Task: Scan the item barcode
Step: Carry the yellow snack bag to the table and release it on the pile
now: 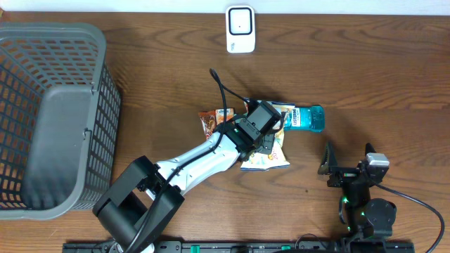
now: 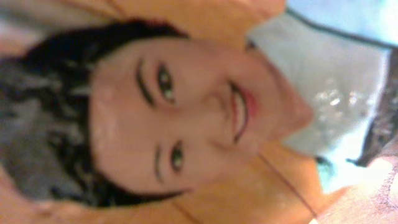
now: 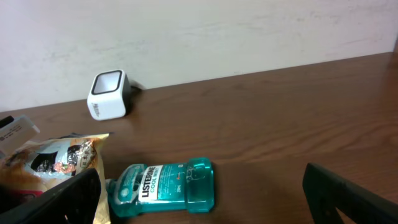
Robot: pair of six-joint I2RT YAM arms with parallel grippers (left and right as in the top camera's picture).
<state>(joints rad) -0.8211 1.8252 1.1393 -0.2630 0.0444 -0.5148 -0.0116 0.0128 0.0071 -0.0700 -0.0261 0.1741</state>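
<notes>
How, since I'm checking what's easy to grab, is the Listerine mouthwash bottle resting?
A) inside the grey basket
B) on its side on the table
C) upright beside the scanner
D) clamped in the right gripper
B: the Listerine mouthwash bottle lies flat on the wooden table, label facing up, with nothing gripping it.

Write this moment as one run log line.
left gripper: shut, down on snack packet | right gripper: open, apart from items | mouthwash bottle: lying flat beside packet | scanner: far edge, untouched
</notes>
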